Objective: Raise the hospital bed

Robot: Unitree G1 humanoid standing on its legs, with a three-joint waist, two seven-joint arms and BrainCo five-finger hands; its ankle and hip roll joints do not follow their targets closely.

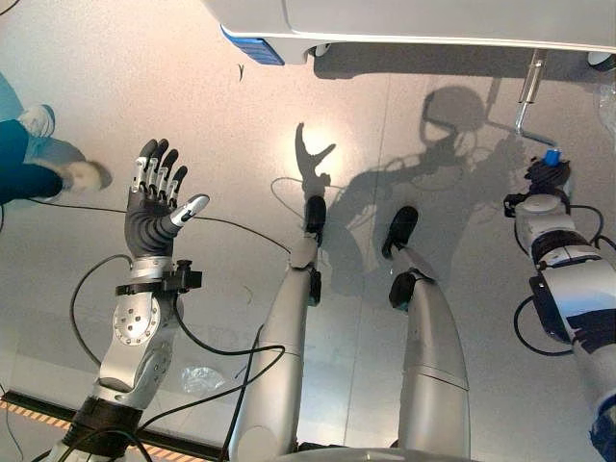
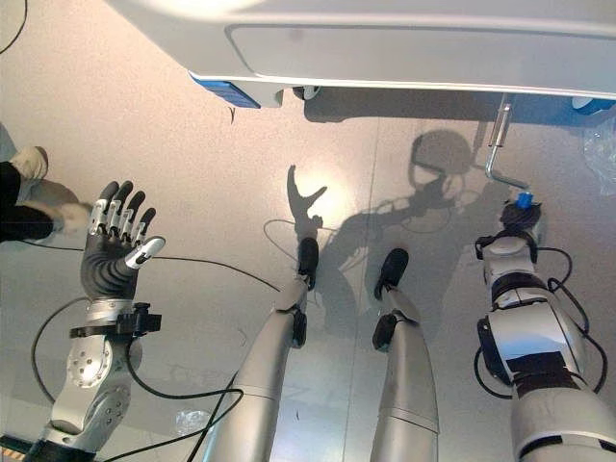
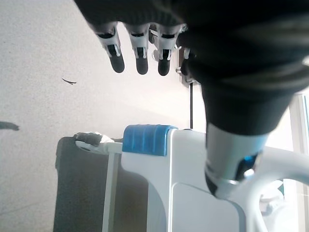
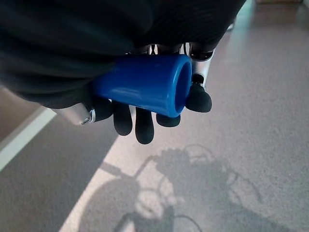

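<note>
Crank handle (image 1: 551, 157), blue grip, at 2 o'clock below hospital bed (image 1: 404, 24) foot end. My right hand (image 4: 140, 113) has fingers curled round grip, so I can turn crank and lift bed. Left hand (image 1: 154, 197) at 9 o'clock, fingers straight, spread, empty, parked clear. Person's shoe (image 1: 87, 175) just beside it.

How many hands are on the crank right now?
1. The right hand is curled round the crank's blue grip at the bed's foot. The left hand is open over the floor, off to the side.
</note>
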